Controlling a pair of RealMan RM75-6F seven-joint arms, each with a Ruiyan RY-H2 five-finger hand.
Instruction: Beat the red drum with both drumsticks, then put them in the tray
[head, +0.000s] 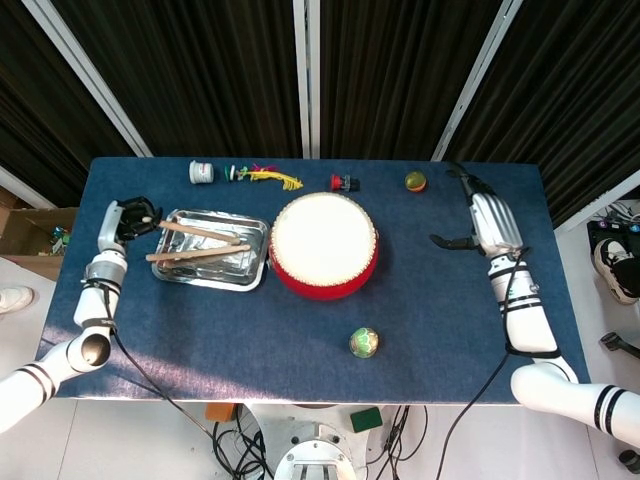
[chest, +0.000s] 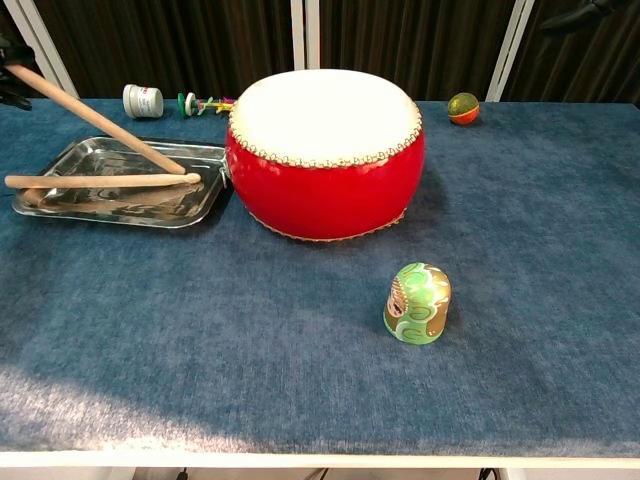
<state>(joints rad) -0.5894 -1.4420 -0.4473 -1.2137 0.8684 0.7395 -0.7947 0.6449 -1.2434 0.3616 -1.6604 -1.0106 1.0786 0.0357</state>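
Note:
The red drum (head: 323, 243) (chest: 325, 155) with its white skin stands mid-table. Left of it sits the metal tray (head: 258, 262) (chest: 120, 146). One drumstick (head: 198, 253) (chest: 100, 181) lies flat in the tray. My left hand (head: 125, 221) (chest: 10, 70), at the tray's left end, grips the second drumstick (head: 203, 231) (chest: 100, 121); it slopes down with its tip inside the tray, next to the lying stick. My right hand (head: 487, 221) hovers right of the drum, fingers apart and holding nothing; the chest view shows only a dark edge of it at the top right.
A green painted doll (head: 364, 342) (chest: 417, 302) stands in front of the drum. Along the far edge are a white jar (head: 201, 172) (chest: 143, 100), colourful small toys (head: 262, 174), a small red object (head: 344, 183) and a striped ball (head: 414, 181) (chest: 462, 107).

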